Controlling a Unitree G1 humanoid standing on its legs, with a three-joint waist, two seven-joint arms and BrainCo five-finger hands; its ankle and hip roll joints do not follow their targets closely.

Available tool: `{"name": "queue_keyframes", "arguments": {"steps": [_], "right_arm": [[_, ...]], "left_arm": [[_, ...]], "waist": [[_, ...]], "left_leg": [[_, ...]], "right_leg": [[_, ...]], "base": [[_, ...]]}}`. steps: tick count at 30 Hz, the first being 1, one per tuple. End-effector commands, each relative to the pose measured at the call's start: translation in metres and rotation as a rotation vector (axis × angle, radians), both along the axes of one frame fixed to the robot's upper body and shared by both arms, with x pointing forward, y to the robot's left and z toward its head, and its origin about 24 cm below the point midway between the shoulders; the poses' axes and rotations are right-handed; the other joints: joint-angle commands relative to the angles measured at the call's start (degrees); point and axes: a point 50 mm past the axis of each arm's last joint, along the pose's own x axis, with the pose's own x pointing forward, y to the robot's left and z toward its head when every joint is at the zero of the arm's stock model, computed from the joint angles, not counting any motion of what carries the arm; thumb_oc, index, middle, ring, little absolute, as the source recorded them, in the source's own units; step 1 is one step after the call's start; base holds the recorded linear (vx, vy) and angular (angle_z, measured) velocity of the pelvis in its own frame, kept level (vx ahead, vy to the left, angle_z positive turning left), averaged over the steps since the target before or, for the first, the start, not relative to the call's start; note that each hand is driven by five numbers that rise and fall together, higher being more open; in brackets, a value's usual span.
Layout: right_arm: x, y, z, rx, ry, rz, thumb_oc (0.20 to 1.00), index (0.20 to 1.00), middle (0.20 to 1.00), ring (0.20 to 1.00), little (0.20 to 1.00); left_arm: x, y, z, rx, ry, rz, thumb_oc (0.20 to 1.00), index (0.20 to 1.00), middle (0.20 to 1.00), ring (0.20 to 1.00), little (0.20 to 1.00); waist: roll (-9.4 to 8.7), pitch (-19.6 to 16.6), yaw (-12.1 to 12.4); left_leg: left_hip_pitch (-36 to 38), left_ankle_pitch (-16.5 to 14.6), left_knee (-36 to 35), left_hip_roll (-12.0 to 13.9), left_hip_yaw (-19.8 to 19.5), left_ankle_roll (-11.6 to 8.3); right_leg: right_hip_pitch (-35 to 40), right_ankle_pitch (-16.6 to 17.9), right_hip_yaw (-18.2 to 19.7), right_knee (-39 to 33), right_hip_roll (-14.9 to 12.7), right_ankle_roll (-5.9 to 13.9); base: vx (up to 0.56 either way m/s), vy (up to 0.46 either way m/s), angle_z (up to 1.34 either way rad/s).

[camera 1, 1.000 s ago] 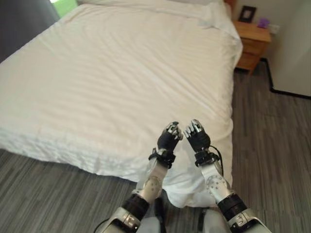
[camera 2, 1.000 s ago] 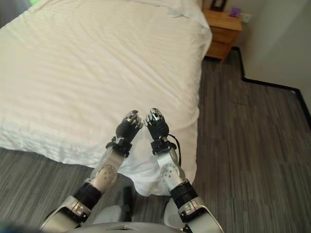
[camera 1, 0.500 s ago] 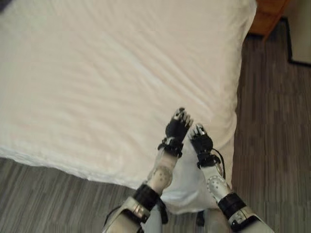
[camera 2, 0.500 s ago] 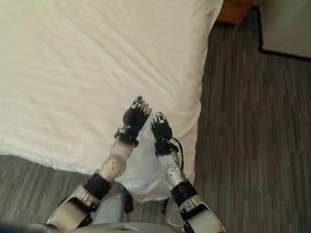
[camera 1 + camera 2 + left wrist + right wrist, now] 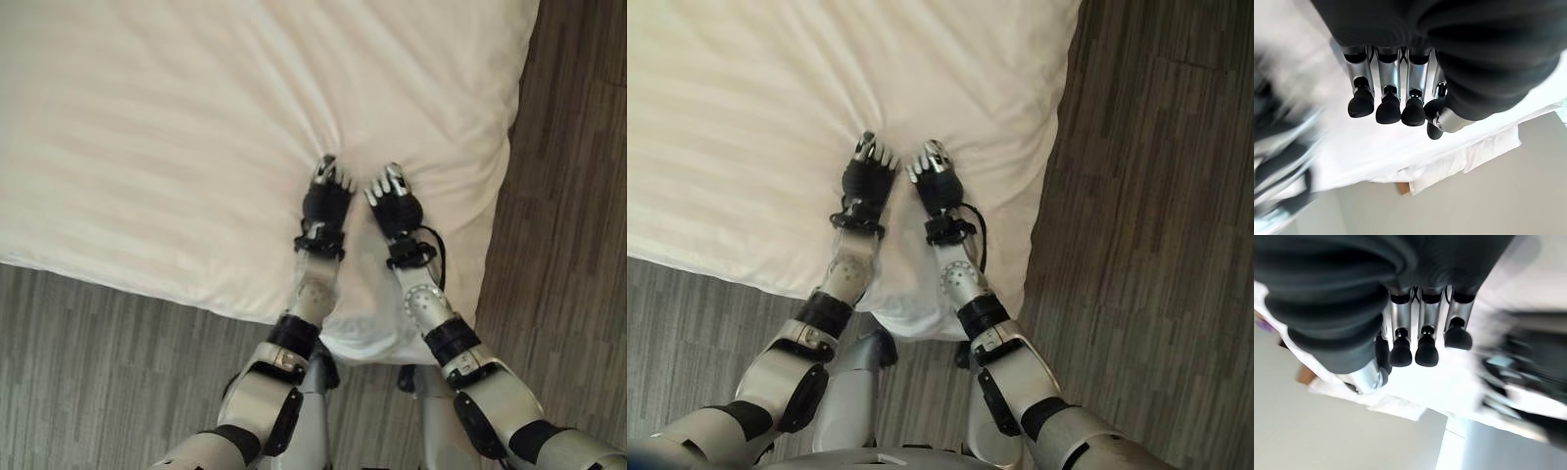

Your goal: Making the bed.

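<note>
A white bed cover (image 5: 167,117) lies spread over the bed, lightly creased. Both of my hands are side by side near the bed's front right corner. My left hand (image 5: 325,201) pinches the cover with closed fingers (image 5: 1387,93), and small folds run out from its fingertips. Just to its right, my right hand (image 5: 395,208) is also closed, with its fingers (image 5: 1420,330) pinching the cover. The cover's corner (image 5: 370,333) hangs down over the bed's edge between my forearms.
Grey wood-pattern floor (image 5: 563,235) runs along the bed's right side and in front of its near edge (image 5: 108,343). A white pillow (image 5: 1484,152) lies at the far end of the bed against a pale wall.
The camera has tilted down, so the nightstand has left the picture. Both hands have reached forward and lowered from above the bed's corner onto the cover.
</note>
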Motion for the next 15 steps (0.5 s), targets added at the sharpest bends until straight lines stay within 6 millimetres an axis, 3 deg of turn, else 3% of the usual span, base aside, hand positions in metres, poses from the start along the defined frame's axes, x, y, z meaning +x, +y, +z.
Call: {"name": "queue_keyframes", "arguments": {"steps": [1, 4, 5, 6, 7, 8, 9, 12, 13, 14, 15], "right_arm": [[-0.07, -0.178, -0.101, -0.022, 0.52, -0.644, 0.2, 0.2, 0.2, 0.2, 0.2], [-0.095, -0.228, -0.098, -0.072, 0.559, -0.771, 0.2, 0.2, 0.2, 0.2, 0.2], [-0.101, -0.238, -0.098, -0.085, 0.568, -0.79, 0.2, 0.2, 0.2, 0.2, 0.2], [-0.101, -0.238, -0.098, -0.084, 0.569, -0.786, 0.2, 0.2, 0.2, 0.2, 0.2], [-0.116, -0.256, -0.098, -0.113, 0.596, -0.828, 0.2, 0.2, 0.2, 0.2, 0.2], [-0.122, -0.266, -0.095, -0.132, 0.602, -0.85, 0.2, 0.2, 0.2, 0.2, 0.2], [-0.122, -0.266, -0.096, -0.133, 0.604, -0.847, 0.2, 0.2, 0.2, 0.2, 0.2], [-0.145, -0.292, -0.089, -0.245, 0.648, -0.903, 0.2, 0.2, 0.2, 0.2, 0.2], [-0.146, -0.291, -0.09, -0.247, 0.651, -0.901, 0.2, 0.2, 0.2, 0.2, 0.2], [-0.148, -0.294, -0.087, -0.308, 0.654, -0.896, 0.329, 0.329, 0.329, 0.329, 0.329], [-0.149, -0.298, -0.079, -0.384, 0.632, -0.891, 1.0, 1.0, 1.0, 1.0, 1.0]], "left_arm": [[-0.096, 0.172, -0.121, 0.133, 0.647, 0.521, 0.2, 0.2, 0.2, 0.2, 0.2], [-0.128, 0.231, -0.11, 0.245, 0.686, 0.643, 0.2, 0.2, 0.2, 0.2, 0.2], [-0.139, 0.248, -0.106, 0.256, 0.697, 0.685, 0.2, 0.2, 0.2, 0.2, 0.2], [-0.14, 0.249, -0.106, 0.256, 0.697, 0.686, 0.2, 0.2, 0.2, 0.2, 0.2], [-0.163, 0.276, -0.099, 0.271, 0.728, 0.77, 0.2, 0.2, 0.2, 0.2, 0.2], [-0.176, 0.288, -0.096, 0.274, 0.749, 0.817, 0.2, 0.2, 0.2, 0.2, 0.2], [-0.177, 0.289, -0.096, 0.274, 0.75, 0.818, 0.2, 0.2, 0.2, 0.2, 0.2], [-0.209, 0.32, -0.08, 0.319, 0.787, 0.94, 0.2, 0.2, 0.2, 0.2, 0.2], [-0.21, 0.321, -0.081, 0.321, 0.789, 0.941, 0.2, 0.2, 0.2, 0.2, 0.2], [-0.212, 0.326, -0.074, 0.35, 0.776, 0.958, 0.2, 0.2, 0.2, 0.2, 0.2], [-0.212, 0.33, -0.068, 0.388, 0.76, 0.966, 0.2, 0.2, 0.2, 0.2, 0.2]], "waist": [[-1.78, 3.4, -0.5], [-1.89, 2.4, -0.8], [-1.92, 2.1, -0.8], [-2.02, 2.1, -0.9], [-2.11, 1.4, -0.8], [-2.16, 1.1, -0.7], [-2.23, 1.2, -0.8], [-2.78, -1.1, -0.9], [-2.83, -1.1, -0.9], [-3.1, -1.7, -1.1], [-3.29, -2.4, -1.2]], "left_leg": [[1.9, 3.5, -7.0, 2.9, 0.8, -4.26], [3.0, 3.3, -7.0, 3.1, 0.7, -4.27], [3.5, 3.2, -7.0, 3.1, 0.8, -4.23], [3.7, 3.1, -7.0, 3.2, 0.8, -4.26], [5.0, 2.9, -7.0, 3.3, 0.8, -4.15], [5.6, 2.8, -7.0, 3.3, 0.8, -4.07], [5.8, 2.8, -7.0, 3.3, 0.9, -4.09], [9.3, 1.8, -7.0, 2.8, 0.9, -3.49], [9.5, 1.7, -7.0, 2.8, 0.9, -3.49], [10.6, 1.5, -7.0, 2.6, 0.9, -3.39], [11.6, 1.3, -7.0, 2.5, 0.9, -3.28]], "right_leg": [[4.0, -1.8, -0.4, -1.7, -5.1, 4.89], [5.5, -2.1, -0.8, -1.9, -4.9, 4.85], [6.1, -2.3, -0.9, -2.0, -4.7, 4.86], [6.3, -2.3, -0.9, -2.1, -4.7, 4.86], [7.7, -2.7, -1.1, -2.3, -4.5, 4.85], [8.6, -2.8, -1.0, -2.5, -4.4, 4.86], [8.8, -2.9, -1.0, -2.6, -4.4, 4.86], [12.4, -3.3, -1.0, -3.5, -3.7, 4.81], [12.7, -3.2, -1.0, -3.7, -3.7, 4.83], [13.8, -3.2, -0.9, -4.0, -3.6, 4.88], [14.8, -3.3, -0.8, -4.2, -3.6, 4.94]], "base": [[0.05, -0.005, 0.01], [0.04, -0.016, 0.04], [0.0, 0.0, 0.0], [0.05, -0.02, -0.11], [0.05, -0.008, -0.21], [0.05, -0.008, -0.27], [0.03, 0.002, -0.21], [0.08, -0.009, -0.08], [0.1, -0.002, 0.09], [0.08, -0.014, 0.2], [0.12, -0.012, 0.31]]}}
